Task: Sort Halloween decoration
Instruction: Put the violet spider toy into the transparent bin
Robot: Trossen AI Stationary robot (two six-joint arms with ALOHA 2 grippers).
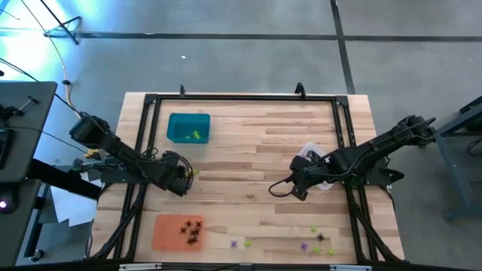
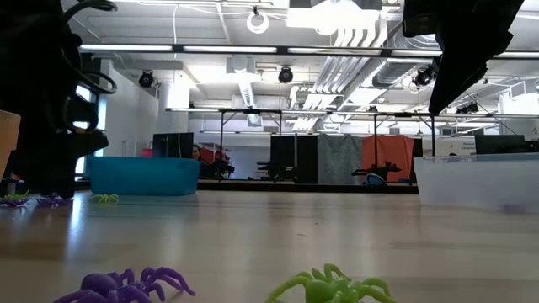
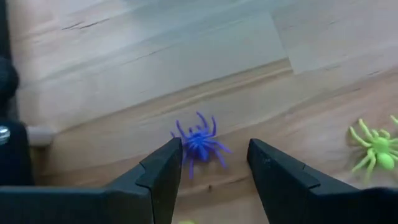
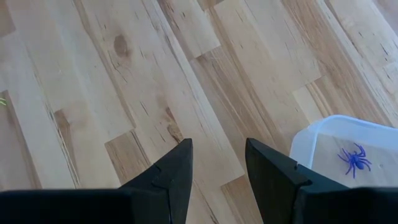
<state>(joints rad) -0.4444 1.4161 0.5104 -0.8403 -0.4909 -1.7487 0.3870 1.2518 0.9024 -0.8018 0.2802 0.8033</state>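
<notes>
The left gripper (image 3: 211, 168) stands part open over a purple spider (image 3: 200, 143) on the table (image 1: 256, 143), a yellow-green spider (image 3: 376, 149) nearby. The right gripper (image 4: 217, 165) is open, empty, beside the clear tray (image 4: 323, 140). Farther off sit teal tray (image 1: 188, 127) and orange tray (image 1: 169, 229).

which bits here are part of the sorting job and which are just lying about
Part of the job:
- purple spider between the open left gripper fingers
- green spider beside it
- loose spiders at the table's near edge
- teal tray with green spiders
- orange tray with black spiders
- clear tray with one purple spider
- right gripper, open over bare wood

Lying about:
- papers off the table's left side
</notes>
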